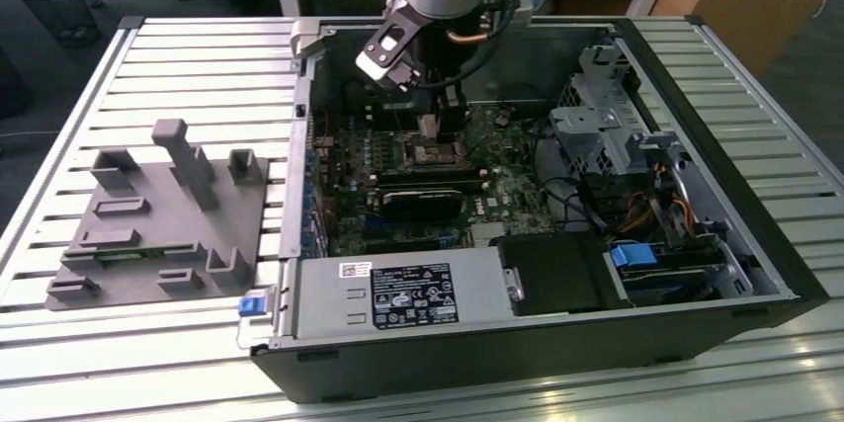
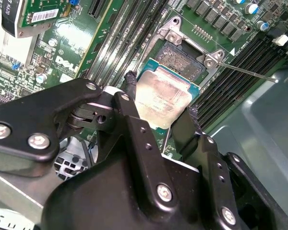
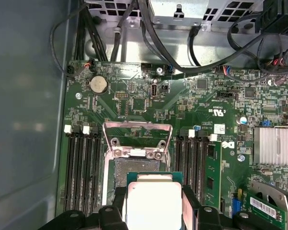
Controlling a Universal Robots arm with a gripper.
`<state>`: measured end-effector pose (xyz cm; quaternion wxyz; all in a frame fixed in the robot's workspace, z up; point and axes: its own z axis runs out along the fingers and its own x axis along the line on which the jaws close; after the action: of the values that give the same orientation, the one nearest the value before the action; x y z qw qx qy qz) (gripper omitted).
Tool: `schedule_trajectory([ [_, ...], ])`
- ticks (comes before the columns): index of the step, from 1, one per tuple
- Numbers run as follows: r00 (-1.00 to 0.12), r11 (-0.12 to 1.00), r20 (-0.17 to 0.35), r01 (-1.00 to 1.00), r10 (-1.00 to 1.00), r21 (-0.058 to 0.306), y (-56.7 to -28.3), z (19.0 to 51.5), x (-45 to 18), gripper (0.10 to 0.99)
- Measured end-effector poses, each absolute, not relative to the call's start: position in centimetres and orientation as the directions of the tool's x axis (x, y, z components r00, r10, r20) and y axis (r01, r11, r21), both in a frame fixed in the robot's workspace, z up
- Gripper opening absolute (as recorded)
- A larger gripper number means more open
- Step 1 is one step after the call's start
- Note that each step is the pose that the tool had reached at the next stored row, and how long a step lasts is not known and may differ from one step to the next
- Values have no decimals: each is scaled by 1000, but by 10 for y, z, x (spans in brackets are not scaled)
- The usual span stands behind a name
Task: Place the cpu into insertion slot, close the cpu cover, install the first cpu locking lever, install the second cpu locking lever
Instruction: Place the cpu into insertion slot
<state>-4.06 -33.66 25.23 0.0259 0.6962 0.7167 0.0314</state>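
My gripper hangs inside the open computer case, just above the motherboard. It is shut on the cpu, a flat square chip with a dull silver top, held by two opposite edges between the black fingers. In the first wrist view the cpu hovers over the near part of the insertion slot, a dark square socket with a metal rim. The insertion slot lies bare just beyond the chip. The cpu cover is swung open away from the socket. A thin locking lever sticks out sideways.
Long black memory slots flank the socket on both sides. A black card and the power supply sit nearer in the case, with the drive cage at the exterior view's right. A grey fixture lies outside the case.
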Motion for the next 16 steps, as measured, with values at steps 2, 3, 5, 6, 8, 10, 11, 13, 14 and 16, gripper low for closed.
schedule_trajectory([
  [2, -29, 29, 6, 996, 1000, 81, -337, 252, -41, 541],
  [3, -29, 28, 6, 996, 1000, 81, -337, 251, -41, 541],
  [5, -29, 29, 6, 996, 1000, 81, -337, 251, -41, 541],
  [6, -29, 29, 6, 996, 1000, 81, -337, 251, -41, 541],
  [8, -29, 29, 7, 996, 1000, 81, -337, 250, -41, 541],
  [10, -29, 29, 7, 996, 1000, 81, -337, 249, -41, 541],
  [11, -29, 28, 6, 996, 1000, 81, -337, 249, -41, 541],
  [13, -29, 28, 7, 996, 1000, 81, -336, 248, -41, 541],
  [14, -29, 28, 7, 996, 1000, 81, -336, 248, -41, 541],
  [16, -29, 28, 7, 996, 1000, 81, -336, 246, -41, 541],
])
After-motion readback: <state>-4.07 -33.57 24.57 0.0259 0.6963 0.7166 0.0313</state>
